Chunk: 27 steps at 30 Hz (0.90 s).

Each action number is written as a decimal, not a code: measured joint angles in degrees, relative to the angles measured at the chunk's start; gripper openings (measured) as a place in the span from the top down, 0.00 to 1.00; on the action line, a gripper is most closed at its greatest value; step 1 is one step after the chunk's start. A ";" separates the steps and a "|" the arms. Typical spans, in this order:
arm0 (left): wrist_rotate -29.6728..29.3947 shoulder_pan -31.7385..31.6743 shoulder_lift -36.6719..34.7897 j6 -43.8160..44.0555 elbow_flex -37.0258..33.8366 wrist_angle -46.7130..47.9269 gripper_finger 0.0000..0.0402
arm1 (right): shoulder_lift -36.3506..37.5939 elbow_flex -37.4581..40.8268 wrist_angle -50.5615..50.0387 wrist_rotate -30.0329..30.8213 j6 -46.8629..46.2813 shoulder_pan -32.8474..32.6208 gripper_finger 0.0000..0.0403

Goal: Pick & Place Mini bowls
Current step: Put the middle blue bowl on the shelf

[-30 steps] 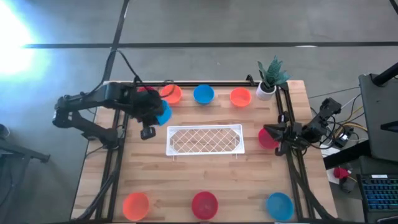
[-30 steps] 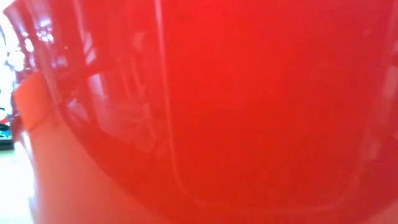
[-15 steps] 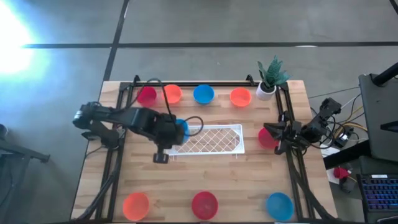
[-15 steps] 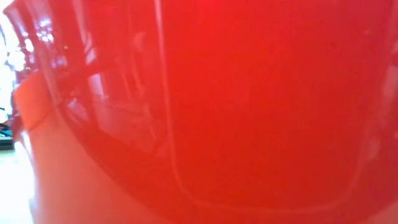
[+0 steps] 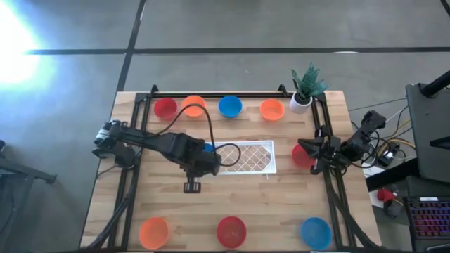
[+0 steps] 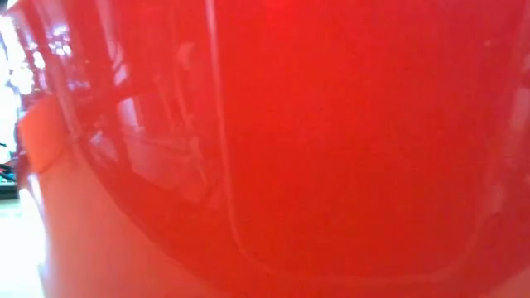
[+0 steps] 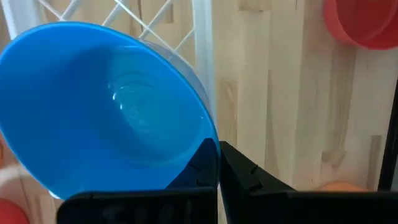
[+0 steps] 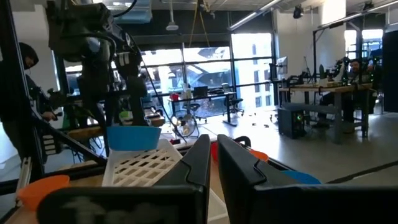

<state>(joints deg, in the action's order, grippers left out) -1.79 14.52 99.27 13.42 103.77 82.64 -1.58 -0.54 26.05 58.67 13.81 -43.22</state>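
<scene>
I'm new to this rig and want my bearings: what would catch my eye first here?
The left gripper holds a blue bowl by its rim over the left end of the white lattice tray. The low view is filled by a red bowl right at the lens. The right gripper waits by another red bowl at the table's right edge.

Four bowls (image 5: 218, 107) lined up along the far edge of the table (image 5: 281, 204), plant pot (image 5: 301, 100) at the right end of that row. Tray (image 5: 247, 157) mid-table, left gripper (image 5: 208, 159) over its left end holding a bowl (image 7: 106, 112). Three more bowls (image 5: 231, 230) along the near edge. Right gripper (image 5: 306, 156) parked right of the tray.
</scene>
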 joint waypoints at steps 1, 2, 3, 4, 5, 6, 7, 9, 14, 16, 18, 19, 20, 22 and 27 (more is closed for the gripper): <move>0.07 0.00 0.05 0.34 0.00 0.06 1.00 | 0.00 0.00 0.00 0.00 0.13 0.00 0.93; 0.28 0.00 0.13 0.78 0.00 0.07 1.00 | 0.00 0.00 -0.01 -0.01 0.09 0.00 0.93; 0.48 0.00 0.17 1.34 0.00 0.03 1.00 | 0.00 0.00 0.00 -0.01 -0.09 0.00 0.93; 0.67 0.00 0.21 1.79 0.00 0.03 1.00 | 0.00 0.00 0.01 -0.02 -0.14 0.00 0.93; 0.77 0.00 0.23 2.27 0.00 0.07 1.00 | 0.00 0.00 0.01 -0.02 -0.11 0.00 0.93; 0.81 0.00 0.23 2.76 0.00 0.11 1.00 | 0.00 0.00 0.01 -0.04 -0.04 0.00 0.93; 0.92 0.00 0.23 3.08 0.00 0.12 1.00 | 0.00 0.00 -0.01 -0.04 0.15 0.00 0.93; 1.06 0.00 0.23 3.30 0.00 0.10 0.99 | 0.00 0.00 -0.01 -0.06 0.15 0.00 0.93; 1.24 0.00 0.23 3.38 -0.02 0.08 0.97 | 0.00 0.00 -0.01 -0.15 0.11 0.00 0.93; 1.26 -0.02 0.23 3.38 -0.02 0.10 0.96 | 0.00 0.00 -0.01 -0.15 0.12 0.00 0.93; 1.26 -0.02 0.23 3.44 -0.04 0.09 0.94 | 0.00 0.00 -0.01 -0.15 0.10 0.00 0.93; 1.26 -0.02 0.23 3.53 -0.04 0.09 0.93 | 0.00 0.00 -0.01 -0.15 0.10 0.00 0.93; 1.26 -0.02 0.23 3.62 -0.04 0.08 0.93 | 0.00 0.00 -0.01 -0.15 0.10 0.00 0.93; 1.25 -0.02 0.23 3.62 -0.04 0.08 0.91 | 0.00 0.00 -0.01 -0.15 0.10 0.00 0.93; 1.23 -0.02 0.23 3.60 -0.07 -0.10 0.85 | 0.00 0.00 -0.01 -0.15 0.10 0.00 0.93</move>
<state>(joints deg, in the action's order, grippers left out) -0.56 14.50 99.50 17.02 103.70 82.54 -1.58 -0.54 26.04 58.52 13.91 -43.22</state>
